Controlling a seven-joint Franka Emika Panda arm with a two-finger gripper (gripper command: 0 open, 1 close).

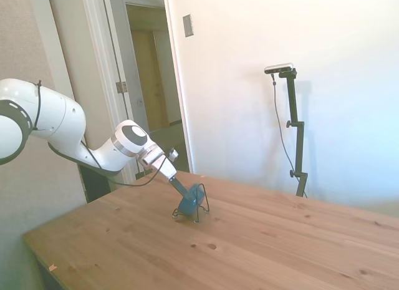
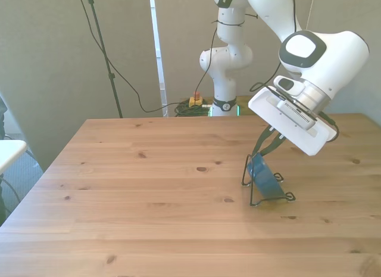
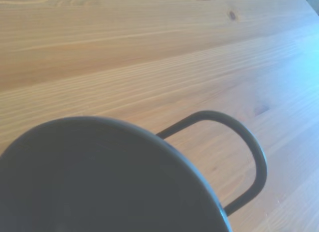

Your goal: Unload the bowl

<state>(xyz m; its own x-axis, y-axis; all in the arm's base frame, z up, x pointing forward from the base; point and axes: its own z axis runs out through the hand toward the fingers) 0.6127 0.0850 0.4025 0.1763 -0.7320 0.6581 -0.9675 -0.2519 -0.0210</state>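
Bowl (image 2: 264,176) stands on edge in wire rack (image 2: 255,193), not yet unloaded; gripper (image 2: 265,151) fingers closed on its rim.

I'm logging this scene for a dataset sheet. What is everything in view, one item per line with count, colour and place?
bowl: one, blue-teal, propped on edge in the wire rack, toward the front view's right.
wire rack: one, thin black wire, on the table, holding the bowl.
table: one, light wood, fills the lower part of the front view.
doorway: one, white frame, behind the table in the side view.
wall plate: one, grey, high on the white wall beside the doorway.
cables: several, dark, hanging beyond the table's far edge in the front view.
arm: one, white, reaching down to the rack.
gripper: one, dark fingers closed together on the bowl's upper rim.
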